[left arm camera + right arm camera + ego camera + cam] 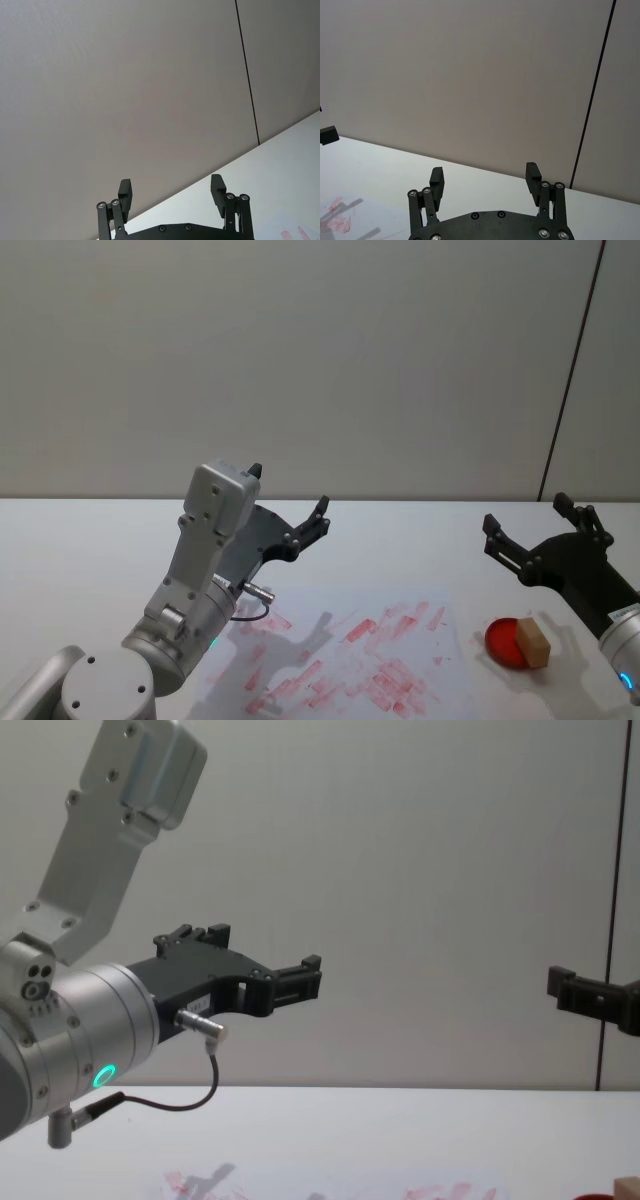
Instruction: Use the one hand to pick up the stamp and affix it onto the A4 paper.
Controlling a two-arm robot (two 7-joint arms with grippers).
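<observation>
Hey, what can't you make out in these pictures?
- Stamp: underside faces down, head view; whether it sits on the red pad or beside it is unclear.
- Stamp, chest view: cut off by the bottom edge.
- Paper: near edge cut off by the head view's bottom; left corner behind the left arm.

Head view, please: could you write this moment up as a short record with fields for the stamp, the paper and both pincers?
stamp: wooden block, not held, resting against the right edge of the red round pad
A4 paper: flat on the table, covered in red prints, left of the pad
right pincer: open, empty, raised above the table beyond the stamp
left pincer: open, empty, raised on the left side
stamping: already begun
</observation>
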